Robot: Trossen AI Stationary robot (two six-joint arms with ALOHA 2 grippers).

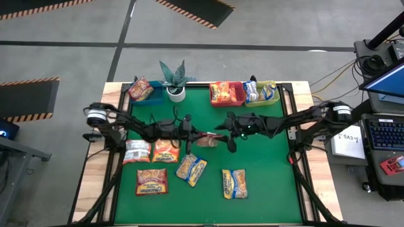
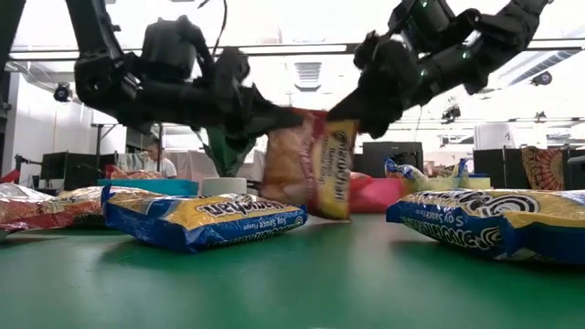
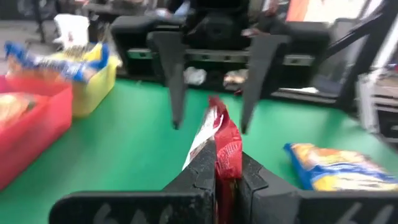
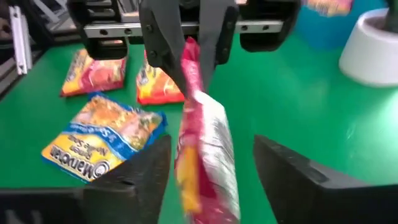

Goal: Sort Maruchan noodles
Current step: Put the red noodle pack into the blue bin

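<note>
Handover mid-desk: your left claw [image 3: 216, 180] pinches the red plastic Maruchan packet [image 3: 222, 146] upright as the right claw [image 4: 208, 171], fingers spread, lets go of it.

Both arms are dark, near-black, built of jointed segments with black cables running along them. Each arm carries a pale grey-white round cap at its shoulder joint. The left gripper [image 1: 197, 134] has two flat, matte black fingers [image 4: 157, 38] tapering to narrow tips, mounted on a wide black crossbar with a pale strip along its face. The right gripper [image 1: 222, 133] has the same black tapered fingers [image 3: 173, 74] on a matching bar. Small green lights show on the right arm's wrist housing.
</note>
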